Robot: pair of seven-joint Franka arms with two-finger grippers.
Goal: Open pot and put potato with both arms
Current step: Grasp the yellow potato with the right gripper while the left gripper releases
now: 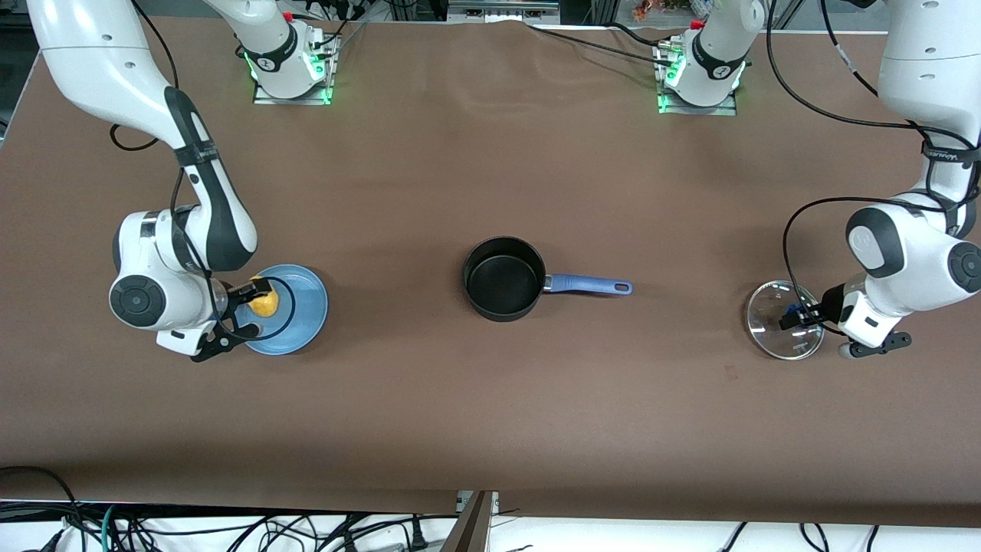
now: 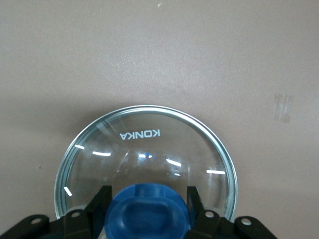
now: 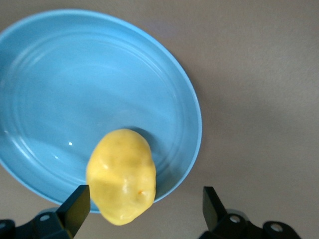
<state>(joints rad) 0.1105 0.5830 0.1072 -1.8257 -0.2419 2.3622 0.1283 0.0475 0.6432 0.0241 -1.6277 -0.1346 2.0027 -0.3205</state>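
Note:
The black pot [image 1: 502,280] stands open at the table's middle, its blue handle [image 1: 590,285] pointing toward the left arm's end. Its glass lid [image 1: 770,331] lies on the table at the left arm's end. My left gripper [image 1: 797,314] is opening around the lid's blue knob [image 2: 149,214]; the lid's glass [image 2: 144,144] fills the left wrist view. The yellow potato [image 1: 267,307] lies in a light-blue plate [image 1: 306,307] at the right arm's end. My right gripper [image 1: 253,309] is open around the potato [image 3: 122,174]: one finger [image 3: 77,204] is beside it and the other [image 3: 210,204] is well apart.
Brown cloth covers the table. The arm bases [image 1: 291,69] [image 1: 697,77] stand along the edge farthest from the front camera. Cables hang below the edge nearest that camera.

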